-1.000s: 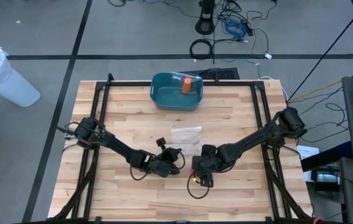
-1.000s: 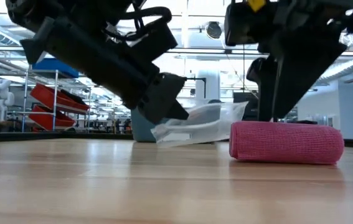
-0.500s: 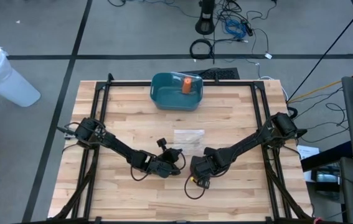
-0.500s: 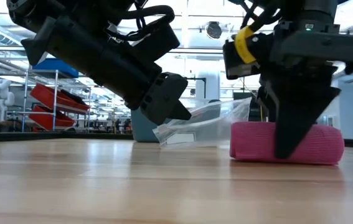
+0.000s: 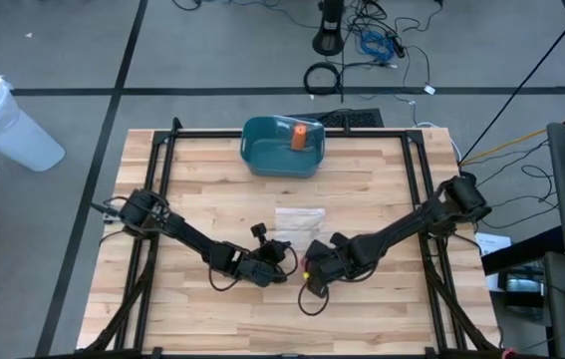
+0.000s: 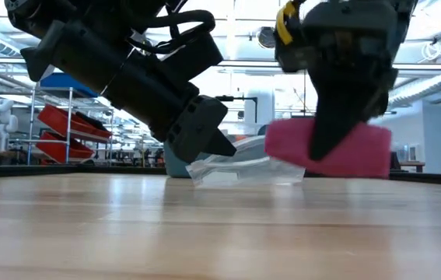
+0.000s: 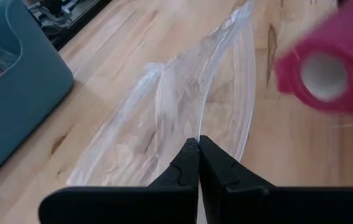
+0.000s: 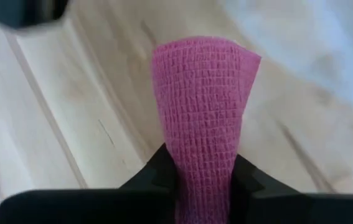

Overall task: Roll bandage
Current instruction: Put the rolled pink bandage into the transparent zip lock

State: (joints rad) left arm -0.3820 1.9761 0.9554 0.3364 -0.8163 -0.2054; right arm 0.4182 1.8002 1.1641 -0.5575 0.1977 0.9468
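The bandage is a pink roll (image 6: 337, 149), also seen in the left wrist view (image 7: 325, 68), and it hangs above the table with my right gripper (image 6: 337, 117) shut on it. Beside it lies a clear plastic bag (image 6: 243, 167) on the wooden table (image 5: 202, 189). My left gripper (image 7: 198, 146) is shut on the bag's near edge. From above, both grippers (image 5: 280, 267) (image 5: 312, 269) meet near the table's middle, just in front of the bag (image 5: 300, 221). My left gripper pinches the bag's near edge (image 7: 196, 132) between its two fingertips, slanting down from the table's left. That edge is raised a little (image 6: 218, 155); the rest of the bag lies on the table. My right gripper pinches the roll's curved sides at about its middle (image 8: 204, 146) between its two fingers (image 8: 164, 163). The fingers point down from above and lie across the roll. The roll is lifted clear of the table, nearly level.
A blue bin (image 5: 282, 147) holding an orange thing (image 5: 300, 136) stands at the table's far edge. Black frame rails (image 5: 162, 170) run along the left, right and far sides. Bare wood lies toward the near edge.
My right gripper has come down over the pink roll, shut on it and lifted it clear of the table, carrying it a little toward my left gripper and the bag. The bag and my left gripper have stayed in place.
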